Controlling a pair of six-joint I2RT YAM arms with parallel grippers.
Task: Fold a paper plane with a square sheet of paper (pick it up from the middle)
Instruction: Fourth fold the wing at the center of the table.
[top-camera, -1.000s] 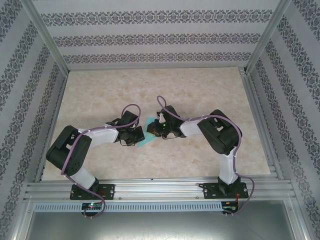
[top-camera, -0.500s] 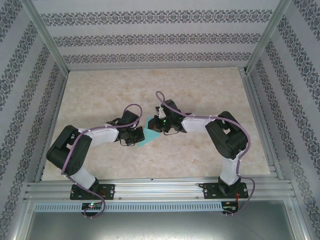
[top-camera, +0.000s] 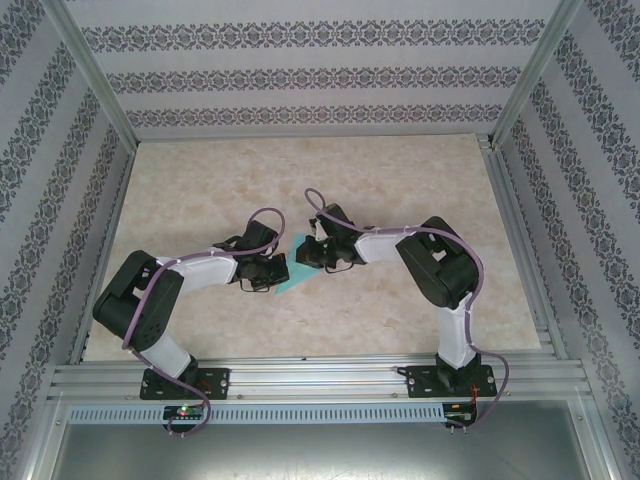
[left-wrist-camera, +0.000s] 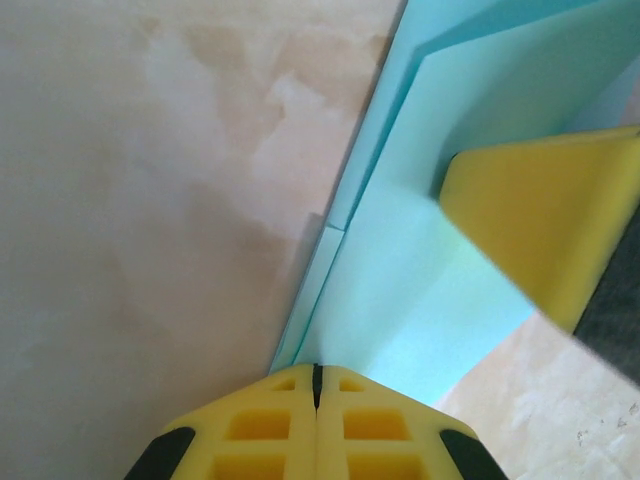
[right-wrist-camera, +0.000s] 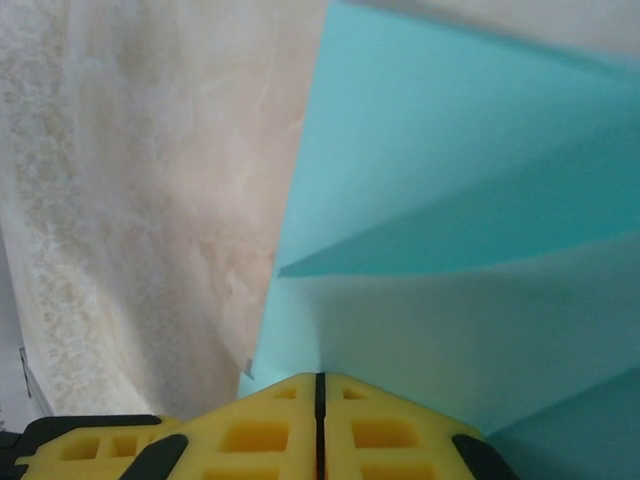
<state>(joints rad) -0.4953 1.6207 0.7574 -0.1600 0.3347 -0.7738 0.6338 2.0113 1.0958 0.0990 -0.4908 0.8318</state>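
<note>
A: Where is the paper (top-camera: 291, 281)?

B: Mid-table (top-camera: 200, 180), slightly towards the near side, between the two grippers. From the top camera only turquoise slivers show, one beyond the fingers and one nearer the arm bases.

A: Left gripper (left-wrist-camera: 316, 372)?

B: Closed tight. On its wrist camera the yellow pads (left-wrist-camera: 262, 428) meet along one seam, and the paper's edge runs straight into that seam. I record it as pinching the paper.

A: Right gripper (right-wrist-camera: 320, 378)?

B: Also closed. The pads are pressed together with no gap, but they hold nothing; they are sliding over the paper, pressing it.

A: Condition of the paper?

B: No longer a flat square. The left wrist camera shows at least two layers, their edges stepped along the table side. The right wrist camera shows a sharp crease with a pointed flap lying across a paler layer.

A: Anything else on it?

B: One yellow finger (left-wrist-camera: 535, 215) of the right gripper lies over the paper, at the right of the left wrist view.

A: Is the paper lifted or flat?

B: Cannot tell. A shadow runs beside its edge on the table.
</note>
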